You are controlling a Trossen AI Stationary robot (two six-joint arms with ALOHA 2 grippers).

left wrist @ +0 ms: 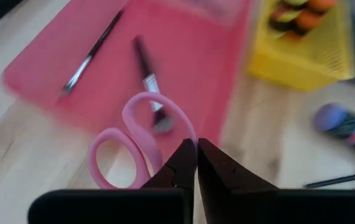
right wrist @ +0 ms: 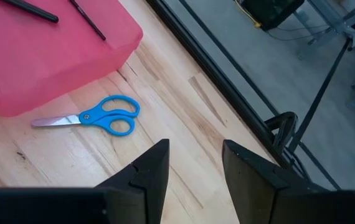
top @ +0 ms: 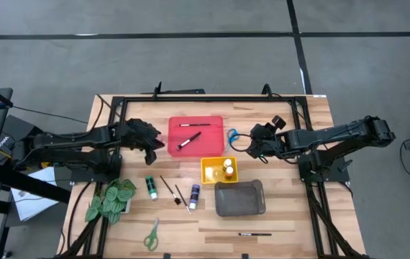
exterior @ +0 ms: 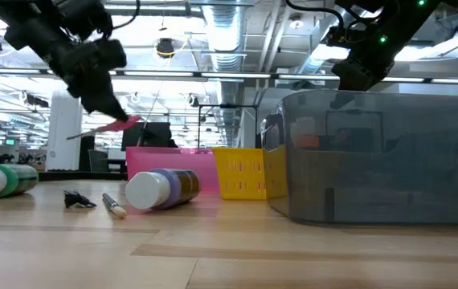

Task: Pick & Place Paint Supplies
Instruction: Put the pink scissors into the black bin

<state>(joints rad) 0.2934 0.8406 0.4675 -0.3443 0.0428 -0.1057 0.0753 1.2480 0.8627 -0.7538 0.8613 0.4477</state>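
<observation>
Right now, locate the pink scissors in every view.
High view: hidden under the left hand, beside the red tray.
Low view: pink scissors held in the air, upper left.
Left wrist view: handles at centre.
Right wrist view: not in it.
Shared landmark: the red tray.

Bright, even overhead light, glaring ceiling lamps [exterior: 165,48] behind, soft shadows, pink scissors [left wrist: 137,140] sharp up close.

Left gripper [left wrist: 196,163] clamped tight on pink scissors [left wrist: 141,144], arm raised above the table; right gripper [right wrist: 195,163] — fingers parted, empty — hovers just right of the table's centre.
</observation>
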